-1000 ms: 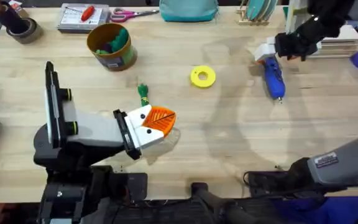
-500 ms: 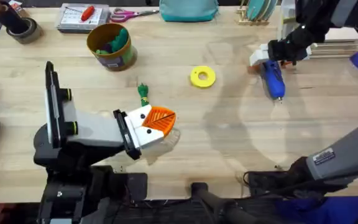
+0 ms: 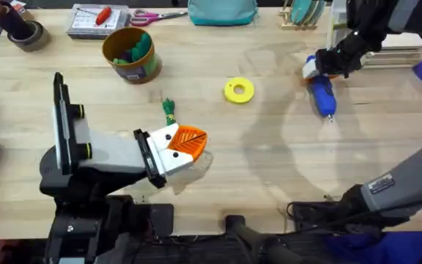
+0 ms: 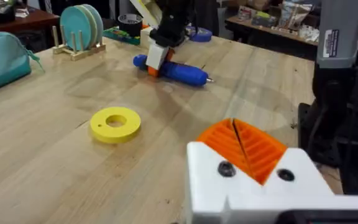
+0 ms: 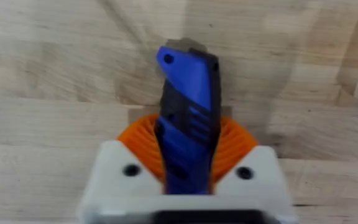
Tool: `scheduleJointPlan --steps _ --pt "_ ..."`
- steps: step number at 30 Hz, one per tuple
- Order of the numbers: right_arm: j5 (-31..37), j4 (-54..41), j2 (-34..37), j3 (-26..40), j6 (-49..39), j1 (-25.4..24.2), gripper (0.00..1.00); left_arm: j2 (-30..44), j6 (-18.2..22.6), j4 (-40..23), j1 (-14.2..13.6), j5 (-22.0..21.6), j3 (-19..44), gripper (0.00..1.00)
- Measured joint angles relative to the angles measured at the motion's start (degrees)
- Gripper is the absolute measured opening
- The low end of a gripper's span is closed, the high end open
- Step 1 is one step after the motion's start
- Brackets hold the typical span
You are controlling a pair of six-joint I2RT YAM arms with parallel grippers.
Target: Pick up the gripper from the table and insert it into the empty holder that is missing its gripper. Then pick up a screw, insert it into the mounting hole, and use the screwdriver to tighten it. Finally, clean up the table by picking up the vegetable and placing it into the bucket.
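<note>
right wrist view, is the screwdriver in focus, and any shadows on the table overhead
Right wrist: the blue screwdriver between the right end effector's orange pads looks soft, close to the lens. Overhead: faint arm shadows fall on the table below the yellow ring.

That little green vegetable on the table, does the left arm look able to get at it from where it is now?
Probably yes. The vegetable lies on bare wood just beyond the left gripper, with nothing between them. The bucket and the yellow ring sit well off to either side.
</note>
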Motion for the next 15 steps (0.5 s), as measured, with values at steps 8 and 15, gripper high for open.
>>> scheduleJointPlan --steps 8,15 --pt "0.4 -0.2 0.1 0.0 -0.1 -0.2 0.026 0.0 0.0 0.0 0.0 0.0 0.0 0.01" --pt "0.5 -0.1 0.1 0.0 -0.1 -0.2 0.026 0.0 0.0 0.0 0.0 0.0 0.0 0.01"
